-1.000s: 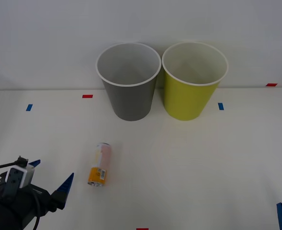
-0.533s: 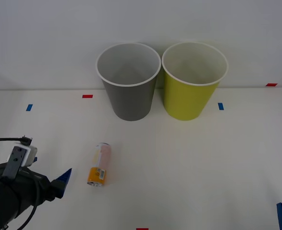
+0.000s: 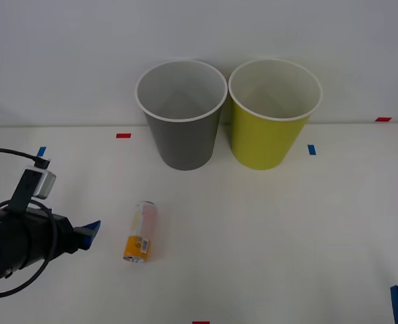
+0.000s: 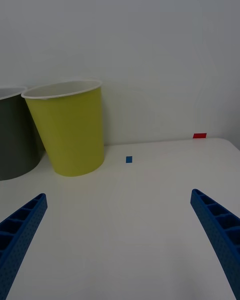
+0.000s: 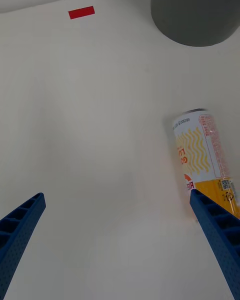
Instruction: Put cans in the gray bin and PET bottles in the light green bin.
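Note:
A slim can (image 3: 140, 239), pale pink with an orange end, lies on its side on the white table (image 3: 266, 229), in front of the bins. The gray bin (image 3: 182, 128) and the light green bin (image 3: 269, 131) stand upright side by side at the back. My left gripper (image 3: 85, 233) hovers open just left of the can, holding nothing. In the left wrist view the can (image 5: 202, 155) lies by one finger (image 5: 215, 240), with the gray bin (image 5: 195, 10) beyond. My right gripper (image 4: 118, 195) is open and parked at the front right, facing the light green bin (image 4: 67, 130).
Small red tape marks (image 3: 123, 136) and blue tape marks (image 3: 311, 150) dot the table. A plain wall stands right behind the bins. Open tabletop stretches between the can and the bins and across the right half.
My left arm has moved away from the table's front edge and drawn level with the can. The can, both bins and the right arm have not moved.

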Available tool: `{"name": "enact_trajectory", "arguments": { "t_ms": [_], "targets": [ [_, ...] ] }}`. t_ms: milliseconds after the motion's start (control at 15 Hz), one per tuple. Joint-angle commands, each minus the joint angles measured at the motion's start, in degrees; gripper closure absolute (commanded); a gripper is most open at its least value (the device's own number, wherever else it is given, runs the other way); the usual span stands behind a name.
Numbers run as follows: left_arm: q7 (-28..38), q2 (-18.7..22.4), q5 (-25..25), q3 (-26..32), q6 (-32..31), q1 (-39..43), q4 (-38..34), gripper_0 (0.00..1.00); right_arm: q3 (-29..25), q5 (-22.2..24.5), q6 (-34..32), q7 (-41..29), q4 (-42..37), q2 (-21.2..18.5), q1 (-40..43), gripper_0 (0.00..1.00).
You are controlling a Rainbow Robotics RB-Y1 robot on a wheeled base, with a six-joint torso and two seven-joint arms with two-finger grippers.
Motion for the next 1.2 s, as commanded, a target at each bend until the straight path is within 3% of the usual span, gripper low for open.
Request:
{"name": "enact_trajectory", "arguments": {
  "t_ms": [67, 200, 333, 533, 800, 1200],
  "targets": [
    [-0.56, -5.31, 4.90, 3.38, 13.01, -7.99, 0.09, 0.00, 0.00, 0.00, 0.00, 0.00, 0.00, 0.00, 0.00, 0.00],
    [-0.38, -8.82, 5.69, 4.08, 18.11, -11.15, 1.67, 0.00, 0.00, 0.00, 0.00, 0.00, 0.00, 0.00, 0.00, 0.00],
    [-0.12, -11.46, 6.21, 4.61, 18.72, -13.00, 5.01, 0.00, 0.00, 0.00, 0.00, 0.00, 0.00, 0.00, 0.00, 0.00],
    [1.29, -11.90, 6.57, 4.61, 20.22, -14.23, 6.33, 0.00, 0.00, 0.00, 0.00, 0.00, 0.00, 0.00, 0.00, 0.00],
    [9.55, -11.90, 7.18, 2.50, 20.57, -15.28, 6.33, 0.00, 0.00, 0.00, 0.00, 0.00, 0.00, 0.00, 0.00, 0.00],
    [10.60, -11.81, 1.82, -4.00, 20.66, -17.83, 7.47, 0.00, 0.00, 0.00, 0.00, 0.00, 0.00, 0.00, 0.00, 0.00]
  ]
}}
